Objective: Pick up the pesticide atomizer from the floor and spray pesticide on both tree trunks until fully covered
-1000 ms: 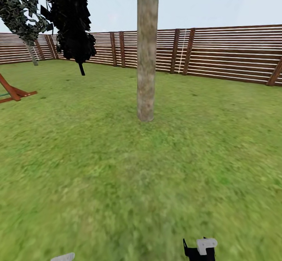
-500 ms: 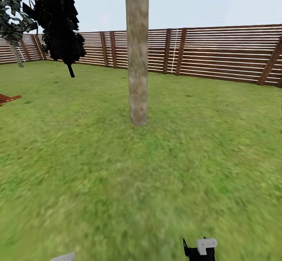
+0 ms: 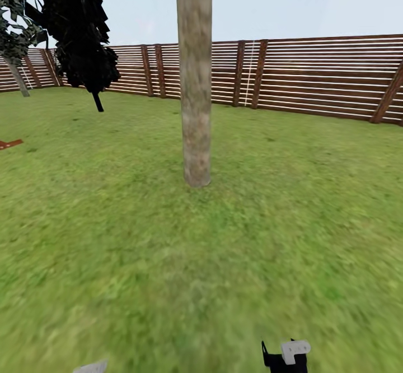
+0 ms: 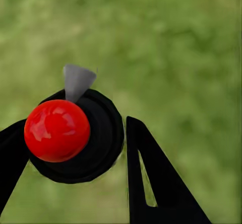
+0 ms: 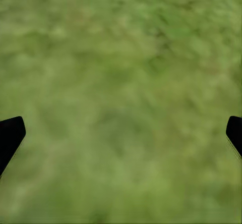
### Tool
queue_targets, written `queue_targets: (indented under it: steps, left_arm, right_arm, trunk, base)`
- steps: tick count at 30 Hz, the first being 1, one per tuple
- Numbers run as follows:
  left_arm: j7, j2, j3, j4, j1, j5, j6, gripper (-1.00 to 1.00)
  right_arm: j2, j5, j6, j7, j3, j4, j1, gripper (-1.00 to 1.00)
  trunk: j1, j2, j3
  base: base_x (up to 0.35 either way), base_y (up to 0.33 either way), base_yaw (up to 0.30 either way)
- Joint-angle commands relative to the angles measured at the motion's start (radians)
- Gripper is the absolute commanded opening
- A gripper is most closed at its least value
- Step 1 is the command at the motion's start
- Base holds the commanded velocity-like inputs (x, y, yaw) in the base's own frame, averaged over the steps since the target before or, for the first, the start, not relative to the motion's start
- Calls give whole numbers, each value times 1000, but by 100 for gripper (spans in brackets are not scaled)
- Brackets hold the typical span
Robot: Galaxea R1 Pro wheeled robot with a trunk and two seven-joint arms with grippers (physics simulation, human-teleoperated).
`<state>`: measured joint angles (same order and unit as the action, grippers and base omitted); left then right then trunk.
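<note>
My left gripper [image 4: 70,138] is shut on the pesticide atomizer [image 4: 56,130], a black round body with a glossy red ball top and a small grey nozzle [image 4: 77,80], held above blurry grass. The right gripper [image 5: 121,133] is open, its black fingertips [image 5: 10,133] far apart over bare grass. A thick, mottled grey-tan tree trunk [image 3: 195,82] rises straight ahead in the head view, a few metres off. The second tree [image 3: 14,42] stands far away at the left, by the fence. A piece of my right arm [image 3: 286,355] pokes in at the bottom edge.
Green lawn [image 3: 252,222] spreads all around the trunk. A brown slatted fence [image 3: 324,73] closes off the back. A black narrow cypress [image 3: 75,31] stands left of the trunk. A red-brown wooden piece [image 3: 10,144] lies at the left edge.
The whole head view has shifted: the camera turned right and came nearer, so the trunk looks larger and sits further left. Both arm pieces hold the same place in the picture.
</note>
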<state>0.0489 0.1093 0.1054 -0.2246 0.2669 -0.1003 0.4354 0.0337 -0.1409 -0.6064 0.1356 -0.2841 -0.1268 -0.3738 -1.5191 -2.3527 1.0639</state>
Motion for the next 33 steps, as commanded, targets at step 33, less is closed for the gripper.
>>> queue_targets:
  steps: [33]
  left_arm:
    - [-1,0,-3,1,1,-10,3,-100]
  right_arm:
    - [0,-9,-3,3,-9,0,0,100]
  trunk:
    - [0,0,1]
  base:
    - [340,0,-19]
